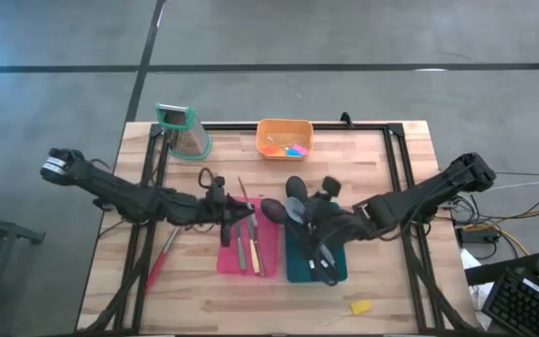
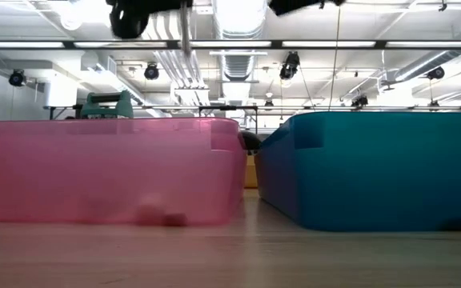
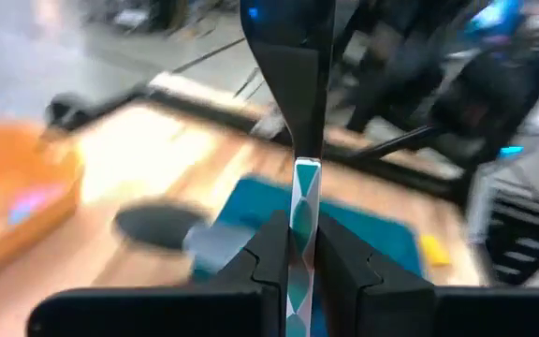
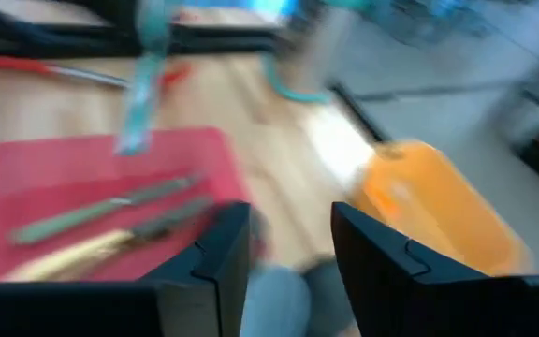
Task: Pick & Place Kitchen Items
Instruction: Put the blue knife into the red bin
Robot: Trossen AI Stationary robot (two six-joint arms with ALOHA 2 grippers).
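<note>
The left tool point(image 3: 299, 257) is clenched on a teal-handled knife point(image 3: 303, 225), held blade-up over the pink bin point(image 1: 248, 245), apparently for sorting with the knives there; the right tool point(image 4: 288, 248) is released above the teal bin point(image 1: 314, 257), spoons presumably dropped inside.

From your low view, the pink bin point(image 2: 114, 170) and teal bin point(image 2: 374, 168) wall off whatever lies inside them, and both arms are cut off by the top edge, so only a little of each end effector shows there. In your left wrist view the black blade point(image 3: 288, 65) of the patterned-handled knife point(image 3: 302, 234) runs off the top edge, the handle's lower end hides between the fingers point(image 3: 268, 257), and the dark spoon bowl point(image 3: 157, 225) beyond is blurred. From above, the pieces in the orange bowl point(image 1: 284, 126) are too small to tell apart, and in your right wrist view that bowl point(image 4: 438, 211) is only a smear.
</note>
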